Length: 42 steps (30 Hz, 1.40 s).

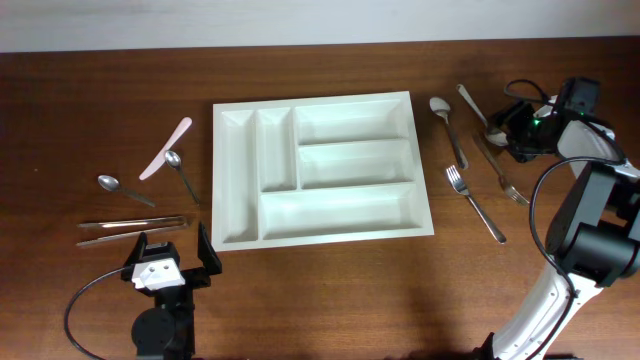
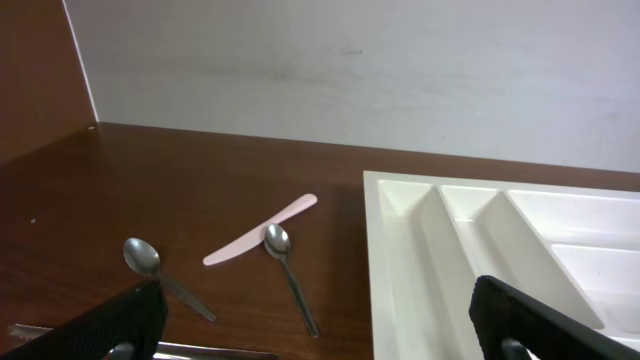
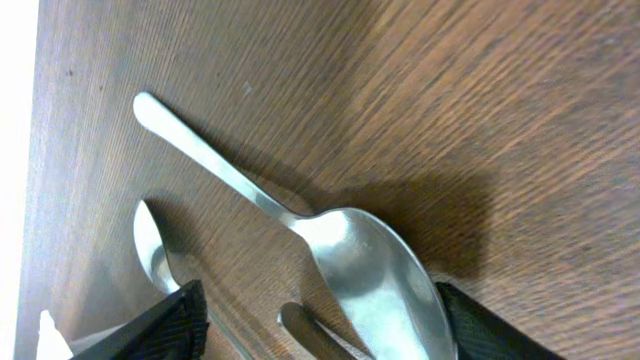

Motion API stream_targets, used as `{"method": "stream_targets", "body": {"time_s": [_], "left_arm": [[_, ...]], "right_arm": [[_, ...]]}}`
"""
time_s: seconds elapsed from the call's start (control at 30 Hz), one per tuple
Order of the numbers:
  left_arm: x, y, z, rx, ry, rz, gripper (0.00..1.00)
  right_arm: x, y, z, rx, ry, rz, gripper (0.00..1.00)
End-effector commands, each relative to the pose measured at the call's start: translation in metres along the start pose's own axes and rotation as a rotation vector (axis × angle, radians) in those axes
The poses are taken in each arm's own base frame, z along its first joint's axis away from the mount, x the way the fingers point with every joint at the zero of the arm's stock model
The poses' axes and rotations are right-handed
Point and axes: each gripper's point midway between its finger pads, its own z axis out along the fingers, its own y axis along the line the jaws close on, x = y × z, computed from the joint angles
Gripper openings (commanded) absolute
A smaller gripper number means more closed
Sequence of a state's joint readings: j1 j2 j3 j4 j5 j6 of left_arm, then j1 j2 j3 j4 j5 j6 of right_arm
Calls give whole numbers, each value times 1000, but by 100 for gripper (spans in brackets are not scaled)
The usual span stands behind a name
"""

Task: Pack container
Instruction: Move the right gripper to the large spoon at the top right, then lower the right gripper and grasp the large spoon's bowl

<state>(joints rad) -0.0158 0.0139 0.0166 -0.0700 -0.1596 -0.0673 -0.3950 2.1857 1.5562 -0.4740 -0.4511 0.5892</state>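
1. We are judging this as the opening of the packing: the container (image 1: 318, 99) is lying in the middle of the table, and all five compartments are showing empty.
2. We are working the first pick on the right. The right gripper (image 3: 325, 320) is hanging low over the far right corner of the table, jaws apart and straddling the bowl of the large spoon (image 3: 370, 270). As far as the wrist view shows, they are touching nothing.
3. Another spoon (image 3: 150, 240) and a fork (image 3: 300, 330) are lying just beside that bowl, so we are expecting a crowded grasp.
4. The next move, as we are reading it, calls for:
   - settling lower and closing on the large spoon alone, at its neck or bowl
   - lifting clear without dragging the neighbours
   - carrying it leftward to a wide compartment
5. The left gripper (image 2: 320, 325) is waiting near the front left edge, jaws wide apart and empty.
6. The pink knife (image 1: 166, 148) and two small spoons (image 1: 180, 170) are lying ahead of the left gripper, to the left of the container's left rim.
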Motion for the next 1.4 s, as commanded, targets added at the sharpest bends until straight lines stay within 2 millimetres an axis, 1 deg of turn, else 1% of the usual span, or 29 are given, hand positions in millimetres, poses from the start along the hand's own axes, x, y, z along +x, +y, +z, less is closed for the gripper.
{"method": "stream_targets", "body": {"time_s": [0.0, 0.07, 0.1, 0.23, 0.33, 0.57, 0.73, 0.87, 0.97, 1.03, 1.07, 1.17, 1.23, 1.3, 1.37], "left_arm": [[1, -2, 0, 14, -3, 16, 99], [1, -2, 0, 14, -3, 16, 99], [1, -2, 0, 14, -3, 16, 99], [1, -2, 0, 14, -3, 16, 99], [1, -2, 0, 14, -3, 16, 99], [1, -2, 0, 14, -3, 16, 99], [1, -2, 0, 14, -3, 16, 99], [1, -2, 0, 14, -3, 16, 99], [1, -2, 0, 14, -3, 16, 99], [1, -2, 0, 14, -3, 16, 99], [1, -2, 0, 14, -3, 16, 99], [1, -2, 0, 14, -3, 16, 99], [1, -2, 0, 14, -3, 16, 99], [1, -2, 0, 14, -3, 16, 99], [1, -2, 0, 14, -3, 16, 99]], "right_arm": [[-2, 1, 3, -6, 1, 6, 66], [-1, 1, 3, -4, 4, 8, 61], [-1, 0, 3, -3, 5, 8, 57], [-1, 0, 3, 0, 4, 9, 50], [-2, -2, 3, 12, 0, 11, 43], [-1, -4, 3, 22, 0, 12, 28], [-1, -4, 3, 23, 0, 13, 14], [-1, -5, 3, 25, -1, 13, 9], [-1, -5, 3, 25, -1, 8, 9], [0, -7, 2, 37, 4, 5, 21], [1, -11, 2, 54, 5, 10, 26], [5, -19, 4, 82, 9, 19, 27], [6, -20, 6, 79, 6, 28, 27], [6, -19, 8, 70, -1, 42, 27], [4, -14, 11, 31, -9, 51, 27]]}}
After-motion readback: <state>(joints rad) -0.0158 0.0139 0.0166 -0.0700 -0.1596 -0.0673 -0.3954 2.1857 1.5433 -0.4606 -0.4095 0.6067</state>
